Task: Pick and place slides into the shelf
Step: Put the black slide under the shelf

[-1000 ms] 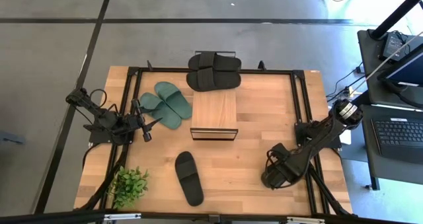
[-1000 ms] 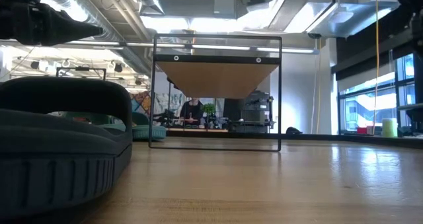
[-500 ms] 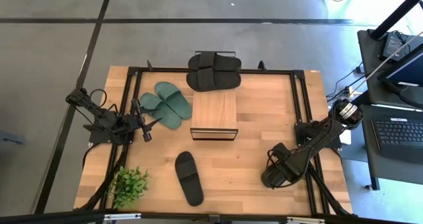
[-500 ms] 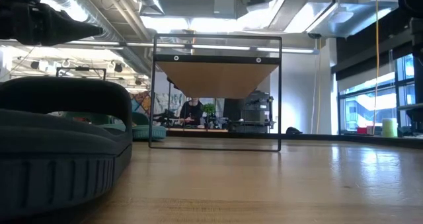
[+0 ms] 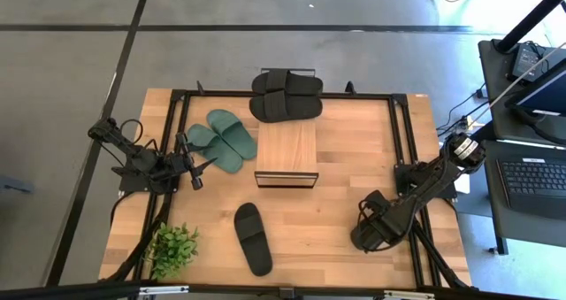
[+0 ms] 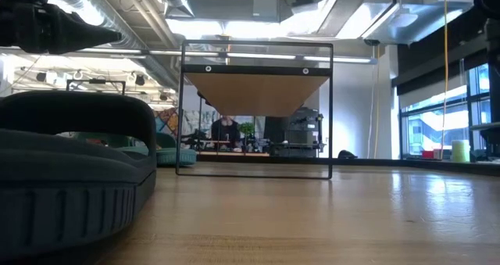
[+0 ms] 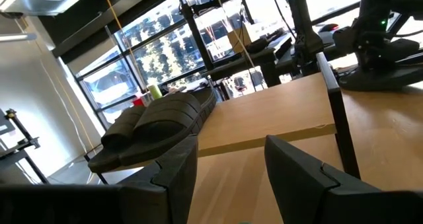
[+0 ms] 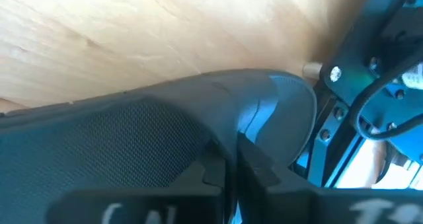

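left gripper (image 5: 202, 167) fingers apart, nothing between them, hovering at the table's (image 5: 354, 158) left edge just beside the two dark green slides (image 5: 223, 137), pointing toward the shelf (image 5: 286, 150) mid-table. right gripper (image 5: 367, 236) sits low near the right front corner, fingers pressed together, well apart from the lone black slide (image 5: 252, 238) at front centre. stacked black slides (image 5: 285, 95) lie on top of the shelf at the far edge.

L gripper (image 5: 205, 165) open, raised; R gripper (image 5: 364, 239) closed, tucked.
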`<action>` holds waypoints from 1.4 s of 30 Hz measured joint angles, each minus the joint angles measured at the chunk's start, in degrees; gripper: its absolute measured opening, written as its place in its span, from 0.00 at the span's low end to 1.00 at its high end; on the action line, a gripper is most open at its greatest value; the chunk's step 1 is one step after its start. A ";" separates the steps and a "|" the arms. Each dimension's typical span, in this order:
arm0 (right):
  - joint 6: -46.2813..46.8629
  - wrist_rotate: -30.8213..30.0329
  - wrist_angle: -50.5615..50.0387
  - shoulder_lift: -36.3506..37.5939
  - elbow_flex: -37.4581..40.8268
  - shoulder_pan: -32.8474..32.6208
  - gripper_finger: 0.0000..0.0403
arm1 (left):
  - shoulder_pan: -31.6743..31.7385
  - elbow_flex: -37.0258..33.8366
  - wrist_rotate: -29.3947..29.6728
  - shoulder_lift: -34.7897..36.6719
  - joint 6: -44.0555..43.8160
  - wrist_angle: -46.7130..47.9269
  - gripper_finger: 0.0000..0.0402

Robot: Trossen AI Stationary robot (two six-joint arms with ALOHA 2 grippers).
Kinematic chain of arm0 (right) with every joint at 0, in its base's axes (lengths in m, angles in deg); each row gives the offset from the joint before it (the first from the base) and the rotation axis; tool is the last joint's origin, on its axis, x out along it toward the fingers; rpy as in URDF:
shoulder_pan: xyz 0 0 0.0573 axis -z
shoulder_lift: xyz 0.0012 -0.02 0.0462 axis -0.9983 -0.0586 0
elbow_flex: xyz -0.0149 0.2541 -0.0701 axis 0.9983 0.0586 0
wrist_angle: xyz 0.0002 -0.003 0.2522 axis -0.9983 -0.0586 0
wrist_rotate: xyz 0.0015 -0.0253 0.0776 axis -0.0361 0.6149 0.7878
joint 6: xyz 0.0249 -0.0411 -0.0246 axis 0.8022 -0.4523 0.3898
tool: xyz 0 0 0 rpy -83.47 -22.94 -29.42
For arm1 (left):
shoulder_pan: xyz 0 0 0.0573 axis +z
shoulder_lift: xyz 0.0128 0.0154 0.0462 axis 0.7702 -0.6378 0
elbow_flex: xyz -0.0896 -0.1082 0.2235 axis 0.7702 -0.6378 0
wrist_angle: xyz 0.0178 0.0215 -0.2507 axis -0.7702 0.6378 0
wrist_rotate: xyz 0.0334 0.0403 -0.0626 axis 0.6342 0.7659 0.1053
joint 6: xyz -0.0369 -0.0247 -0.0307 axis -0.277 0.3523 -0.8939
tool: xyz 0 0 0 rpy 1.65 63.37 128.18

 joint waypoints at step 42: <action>-91.61 -55.51 8.60 9.44 -14.70 55.24 0.03 | 0.00 0.00 0.02 0.00 6.05 -0.01 0.42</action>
